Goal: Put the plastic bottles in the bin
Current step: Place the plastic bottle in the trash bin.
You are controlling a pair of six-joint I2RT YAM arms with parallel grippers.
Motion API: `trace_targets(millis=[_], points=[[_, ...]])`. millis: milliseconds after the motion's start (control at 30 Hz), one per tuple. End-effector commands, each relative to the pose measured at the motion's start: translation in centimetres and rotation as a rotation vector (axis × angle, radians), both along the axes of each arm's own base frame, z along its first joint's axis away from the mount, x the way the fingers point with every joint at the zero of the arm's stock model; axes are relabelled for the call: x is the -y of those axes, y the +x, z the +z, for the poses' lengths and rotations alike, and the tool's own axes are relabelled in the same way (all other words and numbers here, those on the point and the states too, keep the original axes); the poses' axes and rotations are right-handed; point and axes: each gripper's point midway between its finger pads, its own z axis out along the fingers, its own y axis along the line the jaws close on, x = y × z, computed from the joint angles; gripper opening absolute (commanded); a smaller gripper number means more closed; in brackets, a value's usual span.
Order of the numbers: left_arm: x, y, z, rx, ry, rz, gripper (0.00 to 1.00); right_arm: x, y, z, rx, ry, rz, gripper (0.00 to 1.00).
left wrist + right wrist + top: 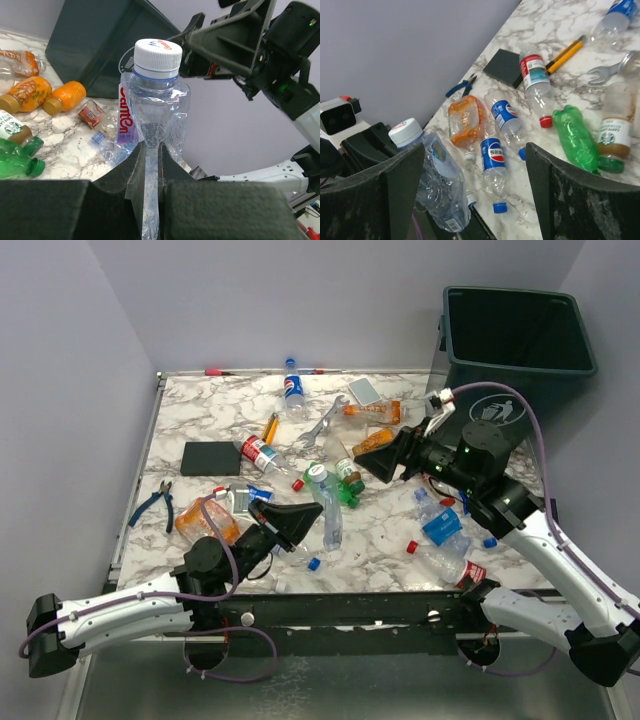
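Note:
My left gripper [305, 517] is shut on a crushed clear bottle with a white cap [155, 100], holding it upright above the table's near edge; the fingers [135, 170] pinch its flattened lower body. The same bottle [437, 185] shows in the right wrist view, low on the left. My right gripper [366, 464] is open and empty, above the table's middle and facing the held bottle. Several bottles lie loose on the marble: Pepsi bottles [492, 155], a green one [575, 132], an orange one [205, 520] and blue-labelled ones [440, 523]. The dark green bin [520, 340] stands at the far right.
A silver wrench [322, 425], a yellow-handled tool [270, 427], a black pad [210, 457] and blue pliers [155, 502] lie on the table's left half. Walls close in on the left and back. The right arm [250, 45] hangs just beyond the held bottle.

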Motion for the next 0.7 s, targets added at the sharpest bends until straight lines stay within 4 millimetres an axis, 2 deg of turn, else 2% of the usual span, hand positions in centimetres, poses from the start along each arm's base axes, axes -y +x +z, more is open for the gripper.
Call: trace_targets(millis=[0, 100, 300, 433, 633, 667], points=[[-0.7, 0.5, -0.7, -0.006, 0.025, 0.040, 0.00, -2.2, -1.9, 0.0, -0.023, 0.091, 0.119, 0.85], [-0.7, 0.5, -0.6, -0.004, 0.025, 0.037, 0.00, -2.6, -1.8, -0.4, -0.028, 0.093, 0.118, 0.85], [-0.6, 0.3, -0.5, 0.002, 0.027, 0.027, 0.00, -5.1, -2.6, -0.7, -0.021, 0.080, 0.165, 0.85], [-0.4, 0.3, -0.6, 0.002, 0.042, 0.025, 0.00, -6.3, -3.0, 0.5, 0.022, 0.122, 0.198, 0.85], [-0.2, 0.2, -0.6, 0.008, 0.077, 0.016, 0.00, -8.5, -3.0, 0.2, 0.037, 0.043, 0.216, 0.82], [-0.1, 0.2, -0.6, 0.007, 0.080, 0.014, 0.00, -8.7, -3.0, -0.4, 0.027, 0.013, 0.213, 0.81]])
